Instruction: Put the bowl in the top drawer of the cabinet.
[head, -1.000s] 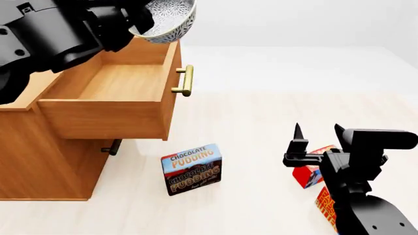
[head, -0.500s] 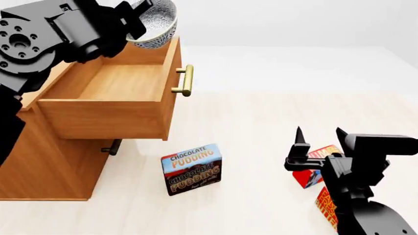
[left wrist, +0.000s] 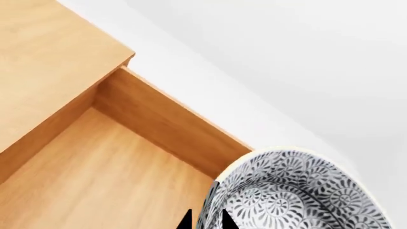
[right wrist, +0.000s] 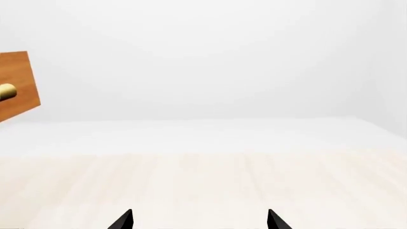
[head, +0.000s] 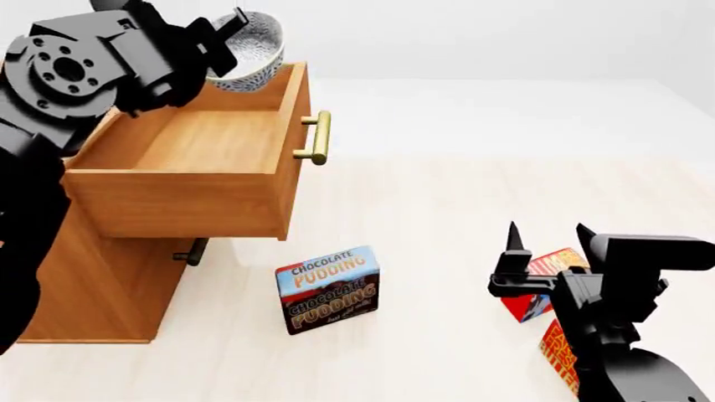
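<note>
The step in hand is the carry-over: the left hand [head: 223, 38] pinches the rim of the bowl [head: 248, 52] and holds it above the far rear corner of the top drawer [head: 184, 142], which stands pulled out of the cabinet [head: 100, 276]. In the left wrist view the bowl [left wrist: 299, 191] sits tilted, its rim caught between the two dark fingertips [left wrist: 186, 220], partly over the drawer's rear wall and partly beyond it.

The next move, in my judgement, calls for bringing the bowl inward over the bare drawer floor, lowering it until it is close to the wood, levelling it, and only then spreading the fingers. Releasing at the present position risks the bowl striking the drawer wall or falling outside.

The right hand [head: 547, 239] hangs spread and empty, well apart from the cabinet, near a red box [head: 534, 289].

Materials and shapes:
- Bowl: round, hard-looking, with a dense grey-blue floral speckle on white outside and a thin pale rim.
- Drawer: open rectangular box of smooth light-brown wood with faint grain; brass bar handle [head: 318, 138] on the front.
- Chocolate pudding box [head: 328, 289]: printed carton, upright on the pale wood-grained floor [head: 447, 193] below the drawer.
</note>
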